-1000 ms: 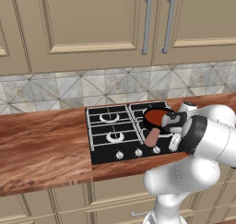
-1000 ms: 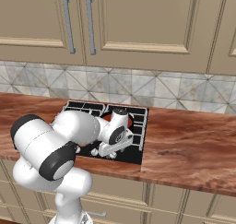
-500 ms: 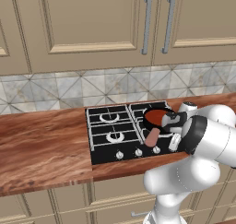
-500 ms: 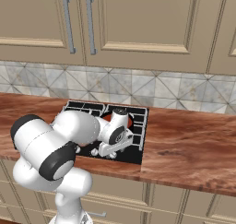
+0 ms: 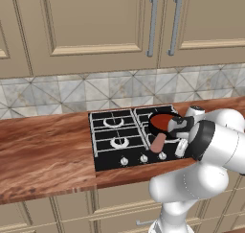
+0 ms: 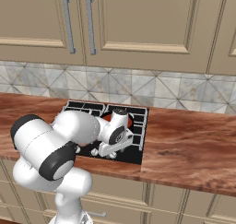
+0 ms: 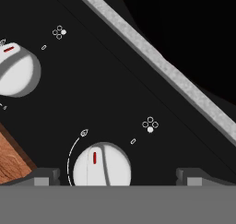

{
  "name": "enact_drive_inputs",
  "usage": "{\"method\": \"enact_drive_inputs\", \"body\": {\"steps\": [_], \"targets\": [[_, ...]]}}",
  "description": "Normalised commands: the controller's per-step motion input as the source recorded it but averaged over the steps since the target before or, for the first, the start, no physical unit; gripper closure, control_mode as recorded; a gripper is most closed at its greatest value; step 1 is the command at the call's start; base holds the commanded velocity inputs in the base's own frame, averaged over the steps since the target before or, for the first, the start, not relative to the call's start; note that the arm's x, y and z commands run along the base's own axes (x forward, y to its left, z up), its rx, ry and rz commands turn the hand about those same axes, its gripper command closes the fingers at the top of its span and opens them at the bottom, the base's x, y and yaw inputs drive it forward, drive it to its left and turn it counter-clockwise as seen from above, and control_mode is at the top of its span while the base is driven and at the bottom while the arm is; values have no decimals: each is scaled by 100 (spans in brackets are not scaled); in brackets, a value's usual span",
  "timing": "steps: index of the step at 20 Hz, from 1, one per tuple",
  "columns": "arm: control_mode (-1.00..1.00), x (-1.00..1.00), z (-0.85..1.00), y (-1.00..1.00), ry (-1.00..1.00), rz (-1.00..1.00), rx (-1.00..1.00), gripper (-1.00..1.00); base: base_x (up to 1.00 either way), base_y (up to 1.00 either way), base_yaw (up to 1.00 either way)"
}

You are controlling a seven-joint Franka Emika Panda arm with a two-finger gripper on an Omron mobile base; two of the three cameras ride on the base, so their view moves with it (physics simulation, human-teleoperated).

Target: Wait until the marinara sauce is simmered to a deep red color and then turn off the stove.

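Sauce sat as a flat red-brown disc in the small black pan on the right rear burner of the stove; the marinara sauce looked dark, though whether it had reached its full deep red could not be told for sure. The pan's pinkish handle reached forward toward the row of silver knobs. The pan held nothing but the sauce.

In the hand view the pincer stood open, its two dark tips on either side of one knob at the front edge, not yet closed on it. A second knob lay beside it.

The chief risk, as I judged it, was turning the wrong knob, since several identical ones sat close together and the burner marks by each were small. Acting before the colour had deepened would also spoil the task. With the tips so near the wooden counter edge, a slanted closing could let them slip off the round knob. The arm also hung near the handle and could nudge the pan.
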Motion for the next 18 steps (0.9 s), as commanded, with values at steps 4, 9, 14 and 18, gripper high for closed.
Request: {"method": "enact_drive_inputs", "body": {"steps": [4,9,14,18], "targets": [[-100,0,0,0,0,0,0,-100,0,0,0],[-100,0,0,0,0,0,0,-100,0,0,0],[-100,0,0,0,0,0,0,-100,0,0,0],[-100,0,0,0,0,0,0,-100,0,0,0]]}}
